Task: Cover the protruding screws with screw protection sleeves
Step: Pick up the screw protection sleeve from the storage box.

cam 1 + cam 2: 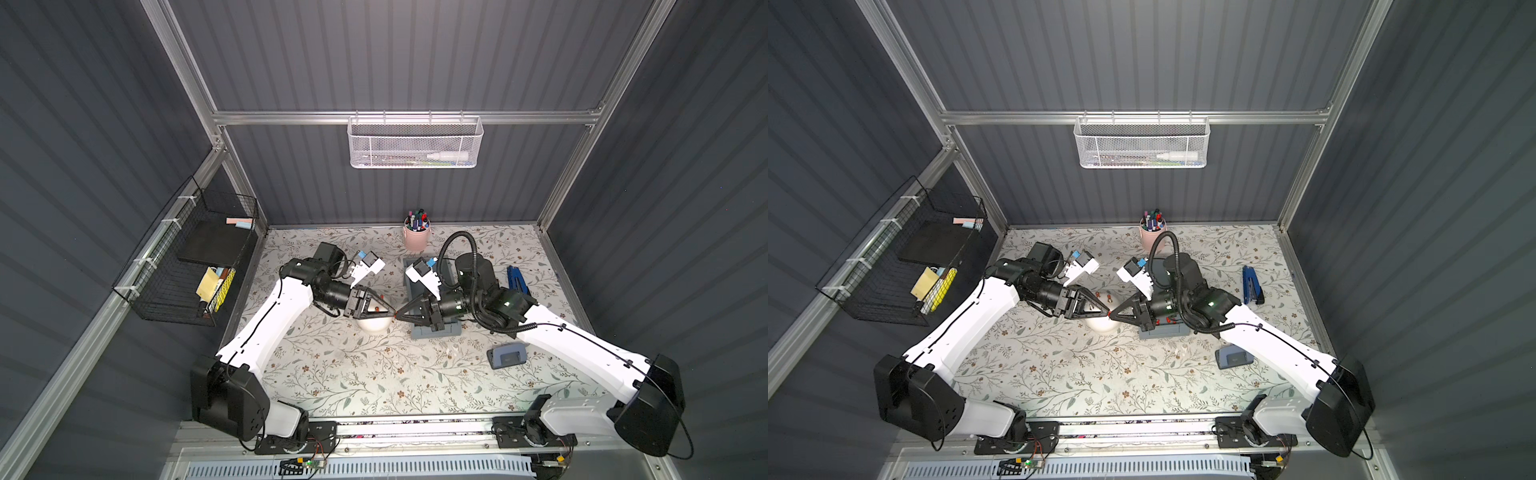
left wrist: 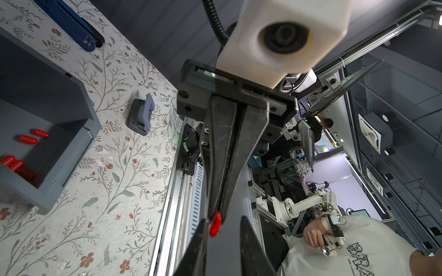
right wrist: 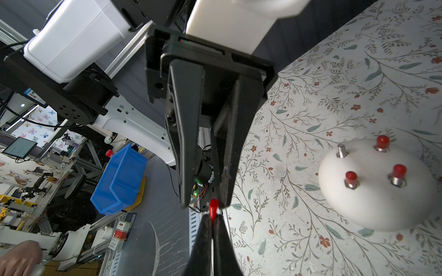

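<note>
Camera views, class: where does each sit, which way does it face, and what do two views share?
Top views: overhead, facing down at the table; left arm, right arm show.
Left wrist: on the left arm, facing the right tool; open left tool shows.
Right wrist: on the right arm, facing the left tool and white dome; right tool shows.
Shared: both wrist views show the gripped red sleeve.
</note>
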You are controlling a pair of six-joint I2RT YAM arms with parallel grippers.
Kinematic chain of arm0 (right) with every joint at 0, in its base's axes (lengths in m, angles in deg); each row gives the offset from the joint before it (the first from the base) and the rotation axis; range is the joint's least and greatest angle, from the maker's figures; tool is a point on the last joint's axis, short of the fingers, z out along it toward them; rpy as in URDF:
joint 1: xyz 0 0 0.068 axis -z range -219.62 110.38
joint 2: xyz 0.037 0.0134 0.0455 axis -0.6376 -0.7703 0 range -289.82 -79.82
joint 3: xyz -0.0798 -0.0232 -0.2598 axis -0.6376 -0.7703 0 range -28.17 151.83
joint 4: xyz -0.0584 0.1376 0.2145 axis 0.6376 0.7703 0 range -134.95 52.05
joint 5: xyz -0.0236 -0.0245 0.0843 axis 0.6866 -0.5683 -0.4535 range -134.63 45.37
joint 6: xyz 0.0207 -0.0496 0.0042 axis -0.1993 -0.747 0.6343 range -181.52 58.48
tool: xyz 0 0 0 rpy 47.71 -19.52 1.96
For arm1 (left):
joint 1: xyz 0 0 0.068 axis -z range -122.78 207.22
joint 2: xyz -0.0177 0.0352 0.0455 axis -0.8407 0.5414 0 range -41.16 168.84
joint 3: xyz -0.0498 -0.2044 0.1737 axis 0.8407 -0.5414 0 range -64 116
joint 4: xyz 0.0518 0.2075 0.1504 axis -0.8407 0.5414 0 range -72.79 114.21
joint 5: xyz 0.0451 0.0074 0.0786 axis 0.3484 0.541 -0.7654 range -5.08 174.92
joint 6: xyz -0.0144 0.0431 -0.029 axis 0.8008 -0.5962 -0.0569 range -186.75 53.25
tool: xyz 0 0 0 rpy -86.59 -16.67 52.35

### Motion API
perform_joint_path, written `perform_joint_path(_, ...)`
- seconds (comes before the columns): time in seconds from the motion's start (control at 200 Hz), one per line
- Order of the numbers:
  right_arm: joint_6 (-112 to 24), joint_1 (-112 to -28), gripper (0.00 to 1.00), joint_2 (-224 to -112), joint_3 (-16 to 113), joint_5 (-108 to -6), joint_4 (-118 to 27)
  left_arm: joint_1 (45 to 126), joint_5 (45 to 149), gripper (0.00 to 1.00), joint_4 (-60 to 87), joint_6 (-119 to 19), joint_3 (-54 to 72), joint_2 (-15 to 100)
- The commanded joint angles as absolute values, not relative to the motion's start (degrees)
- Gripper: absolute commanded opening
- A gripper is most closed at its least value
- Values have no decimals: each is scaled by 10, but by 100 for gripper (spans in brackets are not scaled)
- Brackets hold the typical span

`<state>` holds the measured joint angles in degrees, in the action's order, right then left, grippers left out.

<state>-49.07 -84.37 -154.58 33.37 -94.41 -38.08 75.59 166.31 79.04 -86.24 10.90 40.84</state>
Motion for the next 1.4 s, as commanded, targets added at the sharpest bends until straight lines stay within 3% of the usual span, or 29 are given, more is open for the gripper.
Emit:
perform_joint_path(0.0,-492,-845,2,-1556,352,-961,-385,760,1682,24,802,-875,114,394)
perform_joint_path(0.28,-495,-846,2,-1561,360,-960,-383,762,1683,17,802,-877,115,394)
perform_joint_path(0.48,-495,-846,4,-1566,360,-959,-386,763,1676,0,802,-883,114,393)
perform_joint_path(0.525,-495,-846,6,-1569,362,-959,-385,763,1670,0,803,-886,114,390)
perform_joint_path(0.625,-497,-845,12,-1569,365,-951,-384,763,1645,0,798,-893,107,382)
perform_joint_path(0.735,-501,-845,31,-1569,375,-928,-390,763,1614,0,787,-887,94,367)
perform_joint_path(0.815,-507,-846,45,-1568,390,-909,-390,763,1587,0,731,-840,64,350)
perform_joint_path(0.965,-523,-846,55,-1555,415,-871,-393,762,1536,0,616,-754,29,309)
perform_joint_path(1.236,-569,-859,57,-1525,440,-791,-449,762,1357,0,320,-597,-91,208)
perform_joint_path(1.396,-563,-872,55,-1529,443,-756,-521,762,1311,0,243,-543,-122,182)
